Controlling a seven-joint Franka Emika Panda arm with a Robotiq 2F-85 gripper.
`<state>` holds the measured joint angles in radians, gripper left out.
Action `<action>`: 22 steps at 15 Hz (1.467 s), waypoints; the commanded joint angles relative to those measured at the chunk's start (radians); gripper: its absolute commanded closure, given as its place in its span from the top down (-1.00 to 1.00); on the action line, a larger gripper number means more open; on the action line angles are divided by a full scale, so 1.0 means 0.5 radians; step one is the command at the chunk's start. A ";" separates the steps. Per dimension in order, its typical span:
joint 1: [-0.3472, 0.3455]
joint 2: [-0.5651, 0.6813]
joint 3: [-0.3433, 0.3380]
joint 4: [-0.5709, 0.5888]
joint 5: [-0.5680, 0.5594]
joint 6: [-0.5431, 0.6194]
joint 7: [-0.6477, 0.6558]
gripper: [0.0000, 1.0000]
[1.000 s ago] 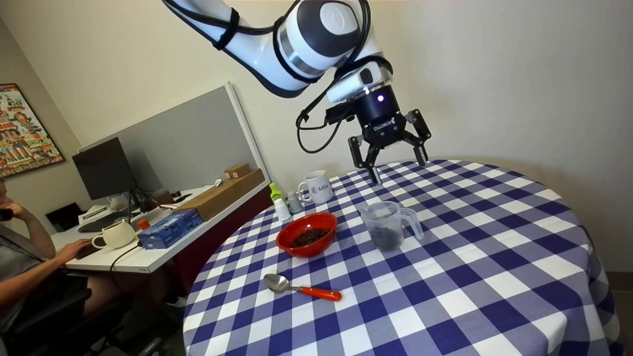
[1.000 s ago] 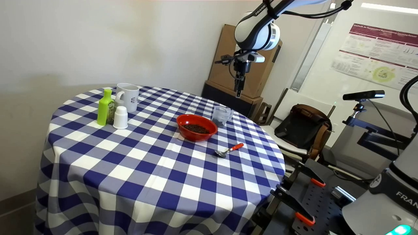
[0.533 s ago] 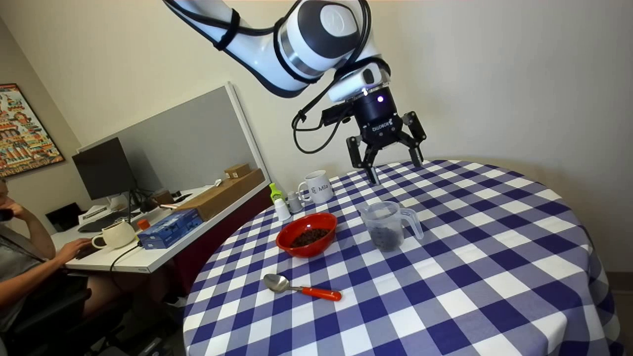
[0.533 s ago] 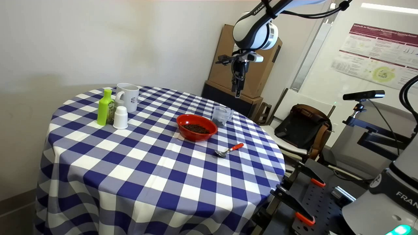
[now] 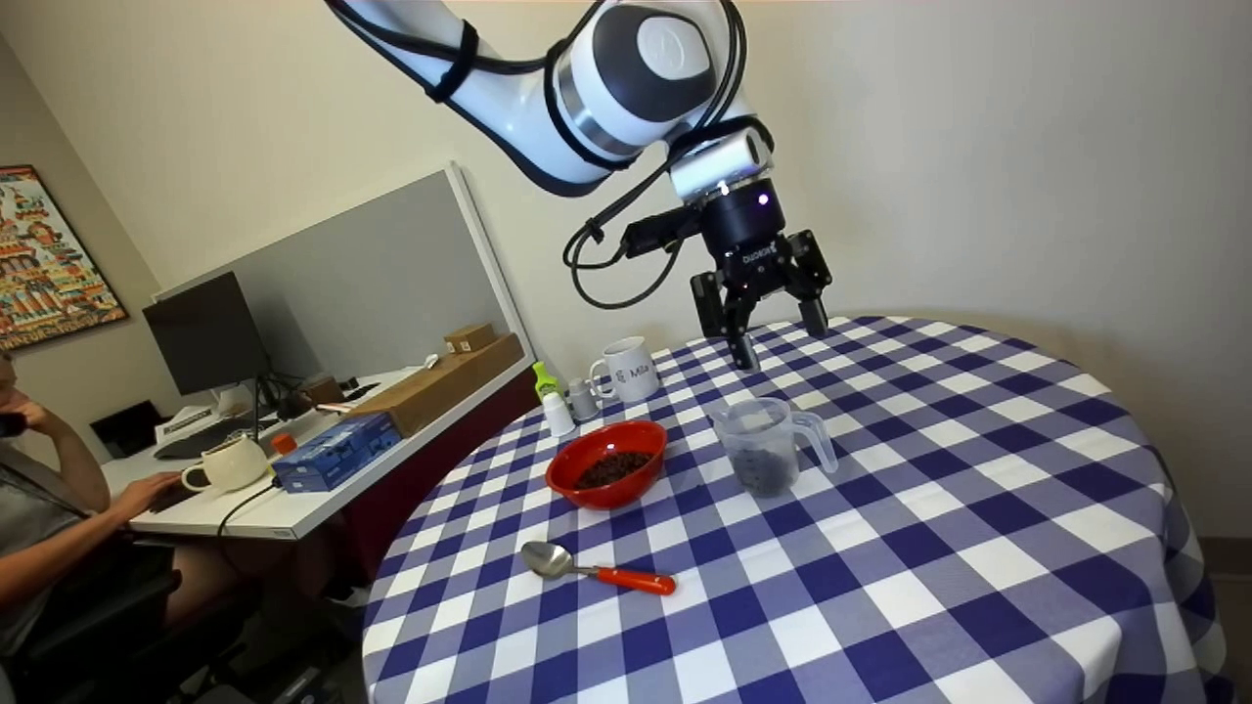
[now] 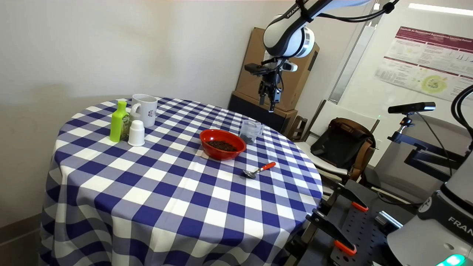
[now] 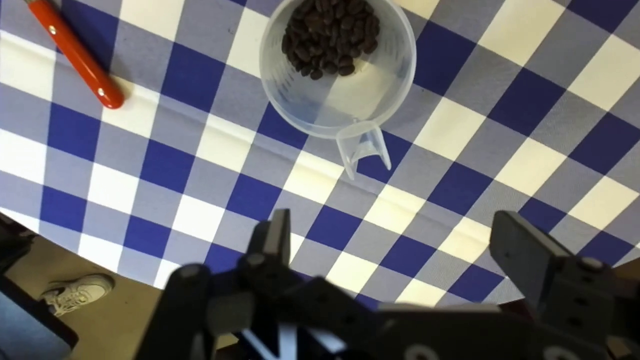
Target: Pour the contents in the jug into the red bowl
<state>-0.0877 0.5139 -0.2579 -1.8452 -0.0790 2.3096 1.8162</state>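
The clear jug (image 5: 763, 455) stands upright on the checkered tablecloth, its handle pointing away from the red bowl; it also shows in an exterior view (image 6: 249, 132). In the wrist view the jug (image 7: 367, 97) has dark beans on its bottom, and its handle points toward my fingers. The red bowl (image 5: 608, 497) sits beside the jug with dark contents inside; it shows in both exterior views (image 6: 221, 154) and is out of the wrist view. My gripper (image 5: 781, 337) (image 6: 267, 105) is open and empty, above and apart from the jug; its spread fingers (image 7: 390, 217) show in the wrist view.
A spoon with an orange-red handle (image 5: 636, 581) lies in front of the bowl; its handle (image 7: 75, 55) shows in the wrist view. A white mug (image 6: 148, 112), a green bottle (image 6: 117, 123) and a white shaker (image 6: 136, 133) stand farther along the table. A wall is behind the table.
My gripper has turned about its own axis and shifted slightly, so both fingers now show apart in both exterior views. It stays open. The jug, bowl and spoon have not moved.
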 commanded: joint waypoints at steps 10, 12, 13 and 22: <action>-0.011 0.295 -0.002 0.158 0.003 0.074 -0.175 1.00; 0.004 0.330 -0.002 0.197 -0.002 0.076 -0.194 0.73; 0.012 0.348 -0.004 0.213 -0.007 0.076 -0.202 0.42; 0.057 0.372 -0.026 0.226 -0.020 0.078 -0.261 -0.85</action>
<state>-0.0690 0.6903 -0.2567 -1.7518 -0.0790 2.3476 1.7078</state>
